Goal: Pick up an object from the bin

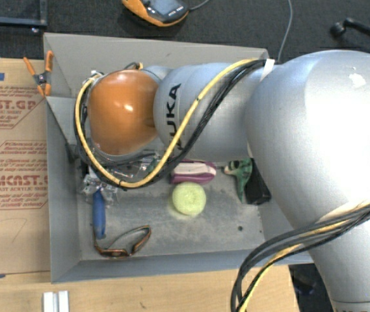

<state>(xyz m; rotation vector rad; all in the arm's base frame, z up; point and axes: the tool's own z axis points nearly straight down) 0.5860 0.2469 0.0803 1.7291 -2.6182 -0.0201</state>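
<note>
Standing over the grey bin (61, 239), I see in the camera view the arm's orange cover (119, 112) hanging above the bin's left half. The tool (98, 188) pokes out beneath it as a small cluster of metal near the left wall. Whether the tool is apart or together I cannot tell, since the cover hides most of it.

Just below the tool in this view lies a slim blue stick (98, 218), something like a pen. Its long axis runs straight from the tool toward the near wall, and its upper end meets the metal. I can't make out whether it is clamped there or merely lies underneath.

Past its lower end a pair of brown sunglasses (123, 242) lies along the near wall, crosswise to the stick. A yellow-green ball (188, 199) sits well off to the right, with a purple and white thing (194, 171) just beyond it.

To my eye the stick is the likely pick. A grasp would need to close across its narrow width, left to right here, not along its length.
</note>
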